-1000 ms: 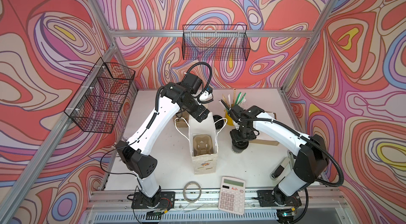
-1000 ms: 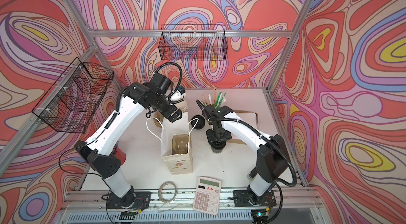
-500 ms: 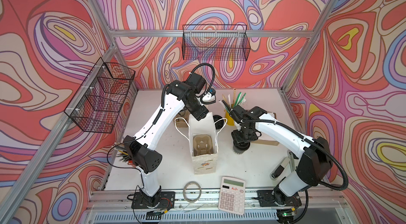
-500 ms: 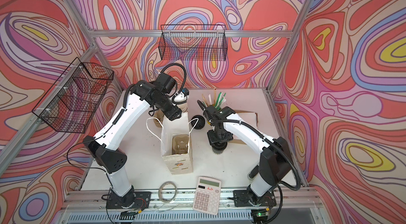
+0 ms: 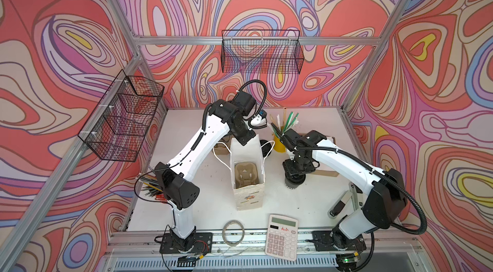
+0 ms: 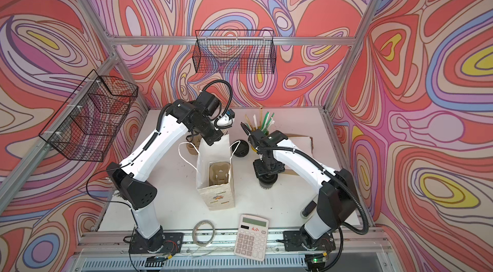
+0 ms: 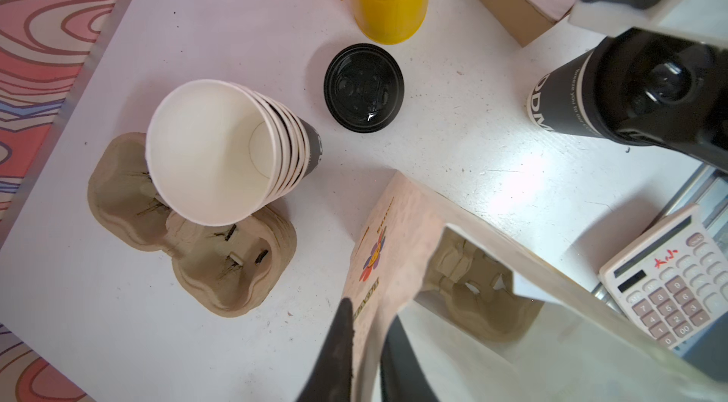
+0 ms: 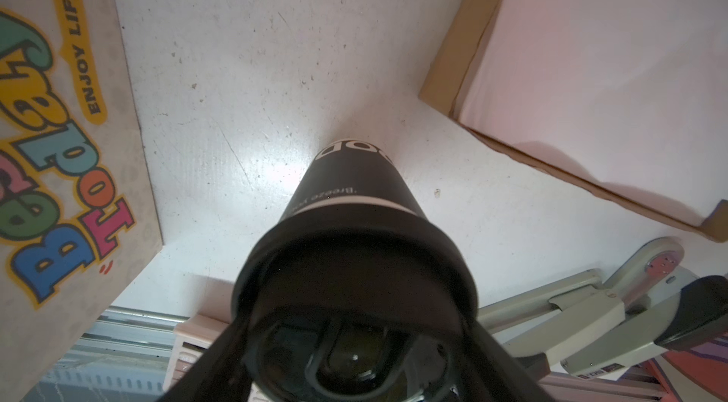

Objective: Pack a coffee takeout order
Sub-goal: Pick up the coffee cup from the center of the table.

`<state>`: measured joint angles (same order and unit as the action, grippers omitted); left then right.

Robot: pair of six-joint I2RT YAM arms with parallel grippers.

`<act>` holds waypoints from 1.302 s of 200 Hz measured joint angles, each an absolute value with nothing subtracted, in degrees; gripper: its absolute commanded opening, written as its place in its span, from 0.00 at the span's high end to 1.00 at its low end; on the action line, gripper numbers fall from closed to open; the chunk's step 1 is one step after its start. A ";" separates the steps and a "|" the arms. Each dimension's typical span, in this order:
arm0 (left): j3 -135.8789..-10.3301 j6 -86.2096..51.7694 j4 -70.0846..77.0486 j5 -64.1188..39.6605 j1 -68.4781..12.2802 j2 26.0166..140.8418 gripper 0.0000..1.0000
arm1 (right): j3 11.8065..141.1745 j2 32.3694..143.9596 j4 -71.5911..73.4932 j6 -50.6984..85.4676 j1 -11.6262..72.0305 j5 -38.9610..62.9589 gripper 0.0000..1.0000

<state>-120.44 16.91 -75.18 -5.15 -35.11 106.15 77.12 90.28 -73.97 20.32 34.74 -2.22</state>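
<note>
The tall white flower-print paper bag [image 5: 249, 200] holds one tan pulp two-cup carrier [image 5: 246, 174]; the left gripper [image 7: 368, 325] pinches its rim, the right gripper [image 8: 354, 341] clasps the one lidded black paper cup [image 8: 350, 183] beside it.

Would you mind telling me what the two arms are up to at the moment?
A coffee takeout order is being packed. The left claw is pinched shut on the top edge of the white paper bag, which stands open on the table with the pulp carrier already inside. The right claw grips the black lidded cup by its lid from above; the cup is beside the bag, not yet in the carrier.
</note>
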 measured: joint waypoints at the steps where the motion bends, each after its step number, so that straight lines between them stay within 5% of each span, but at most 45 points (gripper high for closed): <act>1: -120.44 16.86 -75.18 -5.17 -35.16 106.15 0.98 | 77.12 90.24 -73.97 20.32 34.74 -2.20 0.26; 92: -127.09 14.31 -76.51 -2.68 -41.89 104.53 1.00 | 76.62 86.02 -76.97 21.15 34.68 -4.71 0.26; 260: -130.74 16.93 -70.54 -0.51 -41.60 105.12 1.00 | 77.89 83.44 -79.96 23.09 34.57 -7.29 0.27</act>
